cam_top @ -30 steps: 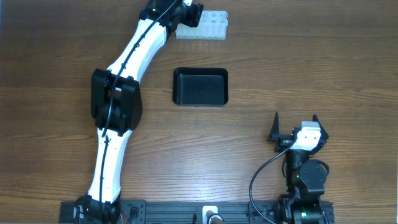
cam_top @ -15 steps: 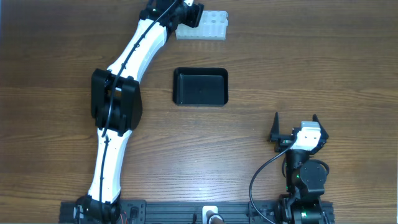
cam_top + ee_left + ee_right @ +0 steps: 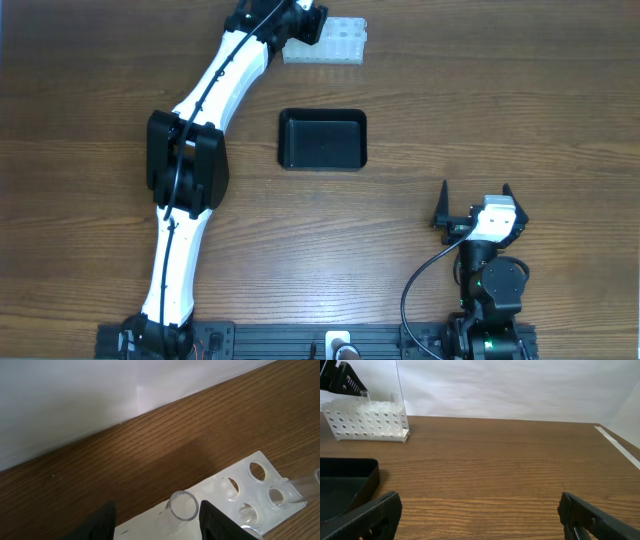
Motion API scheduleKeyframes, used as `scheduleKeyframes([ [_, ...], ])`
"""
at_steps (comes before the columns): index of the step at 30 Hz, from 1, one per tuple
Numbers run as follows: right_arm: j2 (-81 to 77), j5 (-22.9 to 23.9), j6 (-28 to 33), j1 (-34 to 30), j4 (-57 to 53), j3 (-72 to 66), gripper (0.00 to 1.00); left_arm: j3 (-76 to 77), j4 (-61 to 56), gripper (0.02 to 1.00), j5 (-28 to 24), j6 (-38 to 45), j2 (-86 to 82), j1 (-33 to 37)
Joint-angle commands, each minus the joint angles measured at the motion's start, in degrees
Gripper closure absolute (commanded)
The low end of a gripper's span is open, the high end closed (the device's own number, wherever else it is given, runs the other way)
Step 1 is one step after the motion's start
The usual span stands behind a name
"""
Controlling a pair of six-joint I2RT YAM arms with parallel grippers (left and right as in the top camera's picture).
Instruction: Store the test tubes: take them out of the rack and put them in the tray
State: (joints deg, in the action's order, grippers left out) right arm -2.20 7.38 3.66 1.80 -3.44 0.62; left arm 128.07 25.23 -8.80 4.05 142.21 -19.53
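Fingers [image 3: 106, 521] spread, the left tool [image 3: 159, 520] hovers over the far rack [image 3: 335, 42], straddling one upright test tube [image 3: 183, 505] — no contact visible. Black tray [image 3: 322, 139] lies just nearer on the counter [image 3: 520, 100]. Right tool [image 3: 471, 205] sits at the near right — jaws wide apart.

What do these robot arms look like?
The left arm is white with a black joint and black cable. The right arm is black with a white wrist block. The left end effector and right end effector have black fingers.
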Motion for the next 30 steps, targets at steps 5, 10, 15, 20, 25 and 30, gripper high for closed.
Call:
scheduleKeyframes([
  [5,0.2,-0.2,0.3,-0.2,-0.2,-0.3,0.007,0.6,-0.3,0.500,-2.3,0.0,0.5,-0.1],
  [10,0.2,-0.2,0.3,-0.2,-0.2,-0.3,0.009,0.6,-1.2,0.540,-2.7,0.0,0.9,-0.2],
  [15,0.2,-0.2,0.3,-0.2,-0.2,-0.3,0.007,0.6,-1.5,0.544,-3.4,0.0,1.2,-0.2],
  [20,0.2,-0.2,0.3,-0.2,-0.2,-0.3,0.007,0.6,-1.5,0.560,-4.7,0.0,1.2,-0.3],
  [25,0.2,-0.2,0.3,-0.2,-0.2,-0.3,0.007,0.6,-1.5,0.557,-4.7,0.0,1.4,-0.3],
  [30,0.2,-0.2,0.3,-0.2,-0.2,-0.3,0.009,0.6,-1.5,0.555,-4.6,0.0,2.1,-0.3],
])
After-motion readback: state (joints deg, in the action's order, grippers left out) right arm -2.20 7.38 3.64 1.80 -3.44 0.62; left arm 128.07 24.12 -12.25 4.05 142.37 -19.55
